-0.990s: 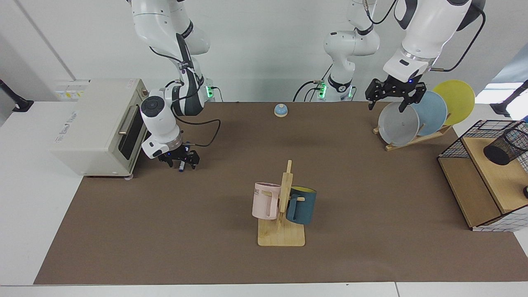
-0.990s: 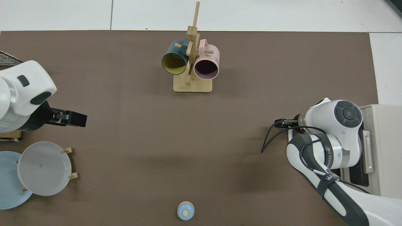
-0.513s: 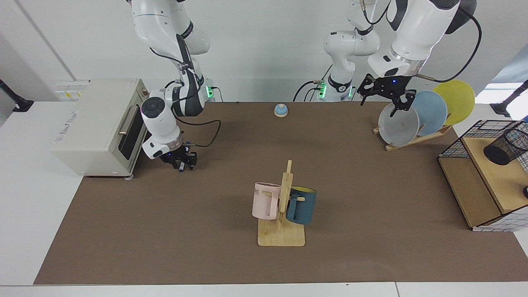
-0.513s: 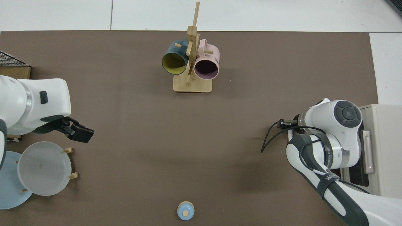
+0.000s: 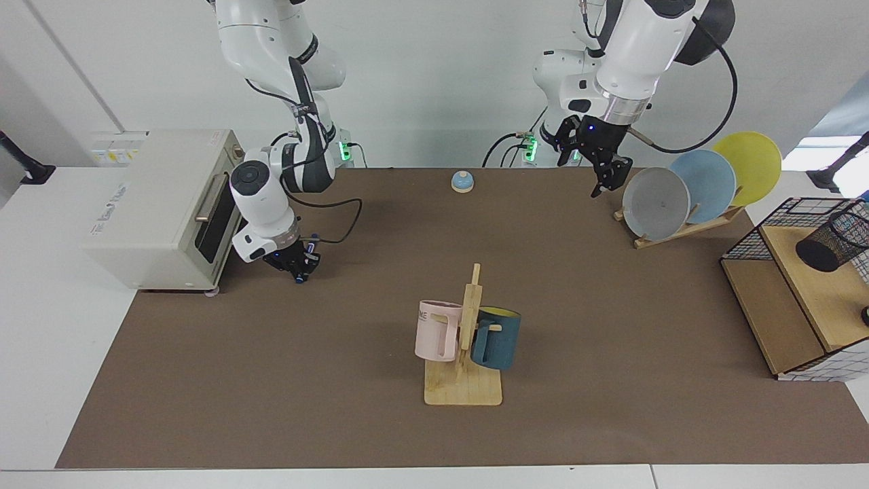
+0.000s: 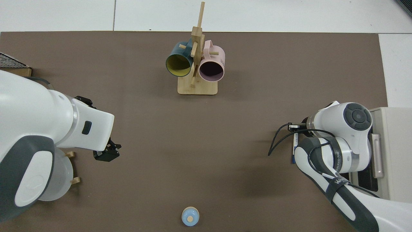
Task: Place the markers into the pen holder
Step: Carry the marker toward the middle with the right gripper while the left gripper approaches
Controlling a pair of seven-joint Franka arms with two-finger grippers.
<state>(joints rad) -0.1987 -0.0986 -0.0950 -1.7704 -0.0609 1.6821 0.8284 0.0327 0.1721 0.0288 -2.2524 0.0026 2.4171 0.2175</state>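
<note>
The marker (image 5: pixel 299 277) is held nearly flat just above the mat in front of the toaster oven, and its blue ends and some of its white body show. My right gripper (image 5: pixel 299 266) is shut on it. In the top view the right arm's wrist (image 6: pixel 341 129) hides that gripper and part of the marker. The pen holder (image 5: pixel 832 242), a black mesh cup, lies tilted on the wooden shelf at the far side of the table from the marker. My left gripper (image 5: pixel 589 175) hangs open and empty, high over the back of the mat beside the plates, and it shows as a black block (image 6: pixel 106 154) in the top view.
A toaster oven (image 5: pixel 163 207) stands right beside the right gripper. A wooden mug tree (image 5: pixel 465 367) with a pink and a dark blue mug is mid-table. Plates stand in a rack (image 5: pixel 686 193), a wire basket (image 5: pixel 753 241) surrounds the shelf, and a small blue bell (image 5: pixel 462 181) sits at the back.
The left arm has swung away from above the plate rack toward the table's middle, and its gripper has turned. The right gripper has closed on the marker.
</note>
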